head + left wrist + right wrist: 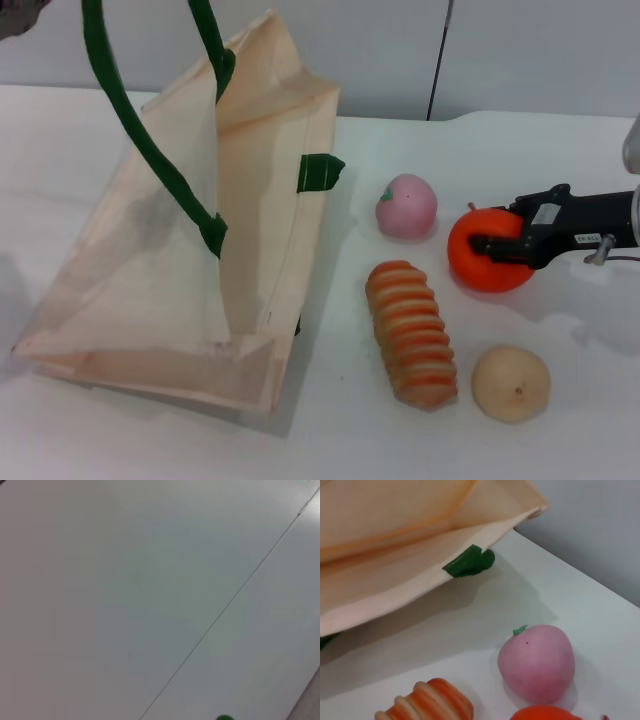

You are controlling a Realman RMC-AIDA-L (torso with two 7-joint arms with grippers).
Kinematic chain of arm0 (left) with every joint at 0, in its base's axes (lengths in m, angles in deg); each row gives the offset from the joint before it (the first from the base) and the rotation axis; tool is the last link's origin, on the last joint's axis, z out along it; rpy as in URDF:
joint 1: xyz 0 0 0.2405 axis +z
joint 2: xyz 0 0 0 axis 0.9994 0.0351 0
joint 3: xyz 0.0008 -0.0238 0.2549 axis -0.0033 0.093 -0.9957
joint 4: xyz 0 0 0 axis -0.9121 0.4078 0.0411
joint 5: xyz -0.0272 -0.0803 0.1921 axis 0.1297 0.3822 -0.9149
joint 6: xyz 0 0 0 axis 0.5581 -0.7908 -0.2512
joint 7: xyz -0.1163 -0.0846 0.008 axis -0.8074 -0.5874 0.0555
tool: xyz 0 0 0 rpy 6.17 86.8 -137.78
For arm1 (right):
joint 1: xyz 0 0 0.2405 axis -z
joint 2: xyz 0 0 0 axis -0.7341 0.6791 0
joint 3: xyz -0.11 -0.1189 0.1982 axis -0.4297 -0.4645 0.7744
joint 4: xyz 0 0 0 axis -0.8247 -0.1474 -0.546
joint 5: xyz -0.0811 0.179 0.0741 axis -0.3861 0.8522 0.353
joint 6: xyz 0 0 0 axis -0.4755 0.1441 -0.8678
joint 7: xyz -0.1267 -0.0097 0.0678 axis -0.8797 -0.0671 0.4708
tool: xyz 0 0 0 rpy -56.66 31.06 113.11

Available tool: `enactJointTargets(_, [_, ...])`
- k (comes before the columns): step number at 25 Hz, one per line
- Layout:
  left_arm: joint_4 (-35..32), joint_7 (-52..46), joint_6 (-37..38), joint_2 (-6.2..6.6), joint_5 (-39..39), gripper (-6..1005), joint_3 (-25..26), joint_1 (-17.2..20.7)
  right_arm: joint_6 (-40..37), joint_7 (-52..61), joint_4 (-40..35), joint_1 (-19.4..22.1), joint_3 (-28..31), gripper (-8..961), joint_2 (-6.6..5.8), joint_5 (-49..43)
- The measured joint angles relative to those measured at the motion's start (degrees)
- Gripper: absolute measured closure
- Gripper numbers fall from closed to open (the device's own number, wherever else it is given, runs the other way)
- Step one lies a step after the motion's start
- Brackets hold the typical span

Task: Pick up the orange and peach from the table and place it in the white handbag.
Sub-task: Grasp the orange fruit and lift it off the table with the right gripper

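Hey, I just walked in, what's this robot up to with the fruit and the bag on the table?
The right tool is at the orange, with its black fingers over the fruit's top, seemingly gripping it on the table. The peach sits untouched beside it, between the orange and the white handbag. The bag's mouth is held open by a green handle pulled upward, presumably by the left arm, which is out of view. Nothing is visibly in the bag yet.

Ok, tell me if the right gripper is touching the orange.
Touching. In the head view the right gripper lies directly on the orange, its black fingers pressed across the top with no gap showing.
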Motion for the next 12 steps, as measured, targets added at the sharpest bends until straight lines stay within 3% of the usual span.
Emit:
enactJointTargets(8, [0.0, -0.2, 0.0, 0.04, 0.0, 880, 0.1, 0.2, -1.1, -0.8, -1.7, 1.1, 0.7, 492, 0.06, 2.7])
enactJointTargets(12, [0.0, -0.2, -0.2, 0.06, 0.0, 880, 0.1, 0.2, -6.2, -1.4, -5.5, 2.8, 0.8, 528, 0.06, 7.5])
